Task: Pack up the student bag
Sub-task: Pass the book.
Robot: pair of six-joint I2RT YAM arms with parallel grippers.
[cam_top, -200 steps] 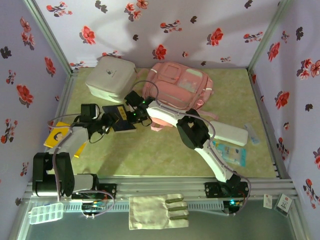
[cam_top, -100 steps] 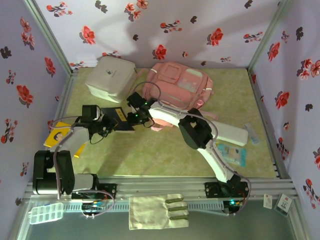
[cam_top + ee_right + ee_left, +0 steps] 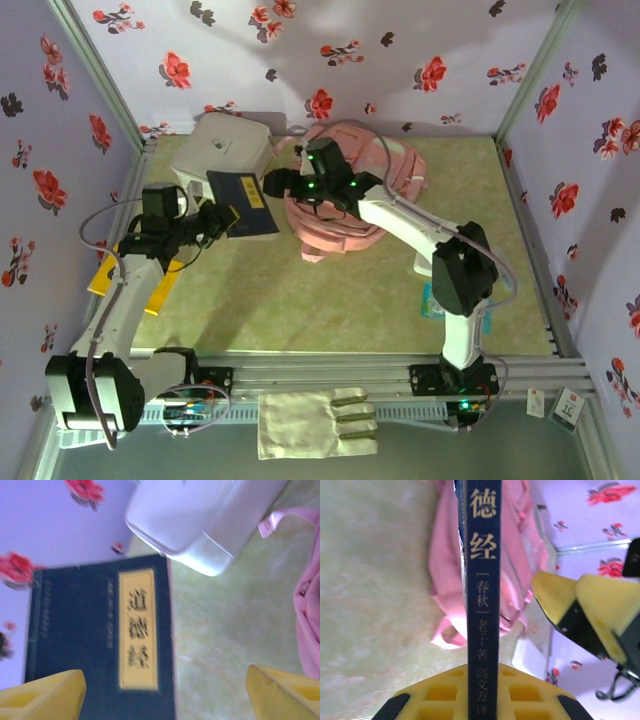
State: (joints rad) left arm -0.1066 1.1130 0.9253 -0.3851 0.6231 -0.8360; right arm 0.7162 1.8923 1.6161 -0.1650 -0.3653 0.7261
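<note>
The left claw (image 3: 213, 222) is clamped on the navy book (image 3: 243, 203). The right claw (image 3: 272, 183), jaws apart, should probably take hold of the book next.

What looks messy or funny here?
The bag looks crumpled and slumped, not standing up. A blue book hangs in the air, pinched in the left hand, right beside the white box.

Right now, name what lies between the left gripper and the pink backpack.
The dark blue book, held by the left gripper, lies in that stretch before the pink backpack, seen in the top and left wrist views.
</note>
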